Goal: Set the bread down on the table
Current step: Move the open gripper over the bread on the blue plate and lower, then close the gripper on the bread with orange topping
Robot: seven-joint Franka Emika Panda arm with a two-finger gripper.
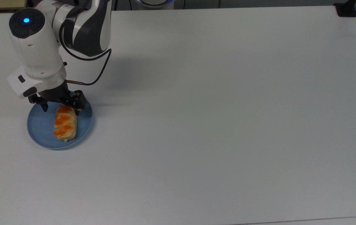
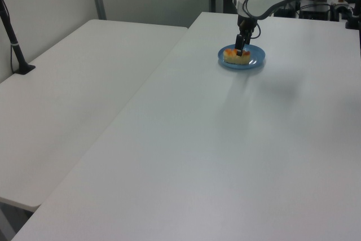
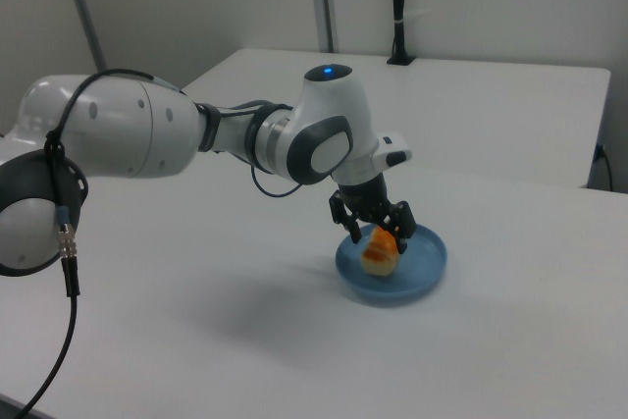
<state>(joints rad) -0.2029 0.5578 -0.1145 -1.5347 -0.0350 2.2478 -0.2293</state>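
**End effector astride the far end of the bread on the plate**

The counter (image 1: 228, 125) is a broad white rectangle. In the top view its far edge runs along the top of the frame and its near edge crosses the lower right corner, with a black clamp base (image 1: 346, 9) at the far right corner. Everything to the top view's right of the plate is bare white surface, reaching to the right edge; a narrower strip of bare counter lies nearer than the plate and to the top view's left of it. In the left view a second white table (image 2: 73, 94) stands just beside the counter, a seam between them, with a black post (image 2: 12, 38) at its far left.

The blue plate (image 1: 40, 131) is round with a raised rim and sits near the top view's left edge, well in from the near edge. The bread (image 1: 65, 125) lies in it, slightly toward the top view's right of centre, its long axis running near to far. It is a small oblong pale-tan roll with orange glazed patches in a row along its top, much smaller than the plate.

The end effector (image 1: 60, 107) hangs from the white arm (image 1: 37, 53) over the bread's far end, its black fingers (image 1: 78, 109) apart, one on each side of the roll. In the right view the end effector (image 3: 375, 233) straddles the bread (image 3: 379, 254) low over the plate (image 3: 417, 272); whether the fingers touch the roll cannot be told.
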